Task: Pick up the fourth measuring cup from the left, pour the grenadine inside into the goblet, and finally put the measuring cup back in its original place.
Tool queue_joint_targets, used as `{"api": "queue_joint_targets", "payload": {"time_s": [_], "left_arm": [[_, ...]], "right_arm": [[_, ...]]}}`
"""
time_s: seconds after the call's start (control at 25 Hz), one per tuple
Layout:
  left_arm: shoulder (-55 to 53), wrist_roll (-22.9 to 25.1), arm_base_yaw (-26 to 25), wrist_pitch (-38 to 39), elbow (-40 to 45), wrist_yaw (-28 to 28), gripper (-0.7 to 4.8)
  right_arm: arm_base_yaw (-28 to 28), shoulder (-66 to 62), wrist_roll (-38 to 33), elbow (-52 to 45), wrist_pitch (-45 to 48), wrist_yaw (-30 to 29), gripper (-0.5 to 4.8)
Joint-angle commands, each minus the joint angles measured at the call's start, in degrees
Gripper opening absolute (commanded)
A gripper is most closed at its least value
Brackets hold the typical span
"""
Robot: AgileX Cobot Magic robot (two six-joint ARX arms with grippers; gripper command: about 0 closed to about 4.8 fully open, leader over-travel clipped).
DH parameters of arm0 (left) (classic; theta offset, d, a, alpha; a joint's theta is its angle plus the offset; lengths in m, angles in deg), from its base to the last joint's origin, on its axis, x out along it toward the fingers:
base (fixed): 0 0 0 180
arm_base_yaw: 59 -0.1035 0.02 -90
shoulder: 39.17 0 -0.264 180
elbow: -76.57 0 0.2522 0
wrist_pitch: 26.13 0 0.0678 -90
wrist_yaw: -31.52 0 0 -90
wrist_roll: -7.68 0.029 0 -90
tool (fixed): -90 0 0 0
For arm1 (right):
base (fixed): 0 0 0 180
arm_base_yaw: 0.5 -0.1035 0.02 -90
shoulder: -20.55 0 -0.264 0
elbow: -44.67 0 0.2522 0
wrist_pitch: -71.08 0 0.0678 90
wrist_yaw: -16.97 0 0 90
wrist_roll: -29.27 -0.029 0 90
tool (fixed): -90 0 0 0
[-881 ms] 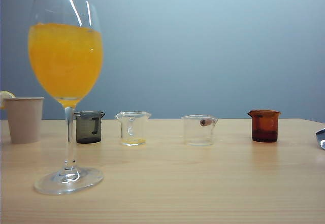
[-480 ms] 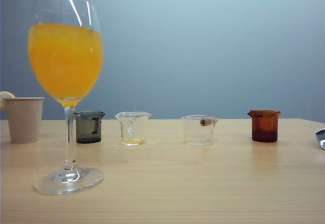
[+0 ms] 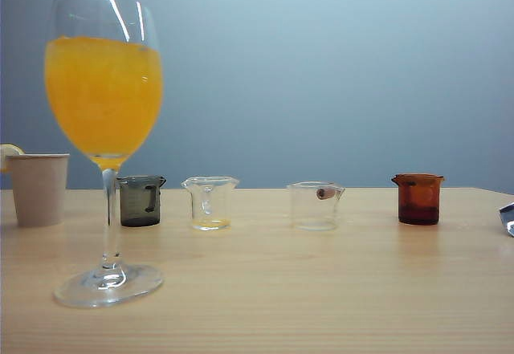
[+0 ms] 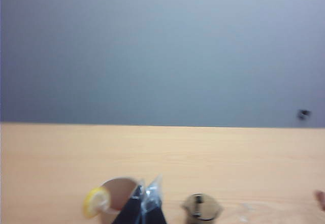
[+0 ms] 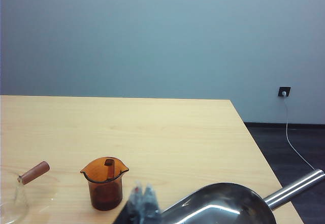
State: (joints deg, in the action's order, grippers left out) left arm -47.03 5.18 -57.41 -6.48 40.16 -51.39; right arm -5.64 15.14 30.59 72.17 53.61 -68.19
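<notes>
4 measuring cups lined your counter (image 3: 321,290); the amber fourth cup (image 3: 418,199) stood rightmost, goblet (image 3: 104,89) far left. Your right hand (image 5: 142,196), fingers together, waited nearby; your left hand (image 4: 147,203) looked closed too.

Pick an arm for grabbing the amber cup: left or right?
Right. The right gripper, shut, is raised well back on the amber measuring cup's side. The left gripper is raised well back on the side of the paper cup and grey cup, at the row's far end.
</notes>
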Motion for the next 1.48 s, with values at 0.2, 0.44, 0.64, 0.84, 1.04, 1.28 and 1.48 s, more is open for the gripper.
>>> {"api": "queue_joint_targets", "payload": {"time_s": [0.2, 0.44, 0.64, 0.84, 1.04, 1.28, 1.48], "left_arm": [[-11.5, 1.0, 0.0, 8.3, -15.2, 6.0, -0.04], [-17.7, 0.3, 0.2, 12.1, -21.5, 9.8, -0.04], [-18.9, 0.3, 4.6, 12.0, -21.7, 8.6, -0.04], [-21.1, 0.1, 14.7, 12.0, -21.7, 1.3, -0.04], [-24.5, 0.1, 25.9, 10.5, -21.8, -8.7, -0.04], [-31.7, 0.1, 34.8, 11.3, -27.2, -15.0, -0.04], [-32.9, 0.1, 35.0, 10.9, -28.5, -15.0, -0.04]], "right_arm": [[-0.1, -9.4, 0.0, 5.5, 3.4, -0.1, -0.05], [-0.4, -17.6, 0.0, 7.8, 7.8, -1.5, -0.05], [-0.4, -23.6, 0.0, 10.3, 8.7, -2.0, -0.05], [-0.4, -29.6, -0.1, 11.2, 11.4, -5.0, -0.05], [-2.2, -34.9, -4.5, 11.2, 15.6, -4.8, -0.05], [-8.7, -44.8, -1.4, 9.6, 25.9, -1.4, -0.05], [-10.3, -56.8, -1.5, 6.7, 36.8, -0.9, -0.05]]}}
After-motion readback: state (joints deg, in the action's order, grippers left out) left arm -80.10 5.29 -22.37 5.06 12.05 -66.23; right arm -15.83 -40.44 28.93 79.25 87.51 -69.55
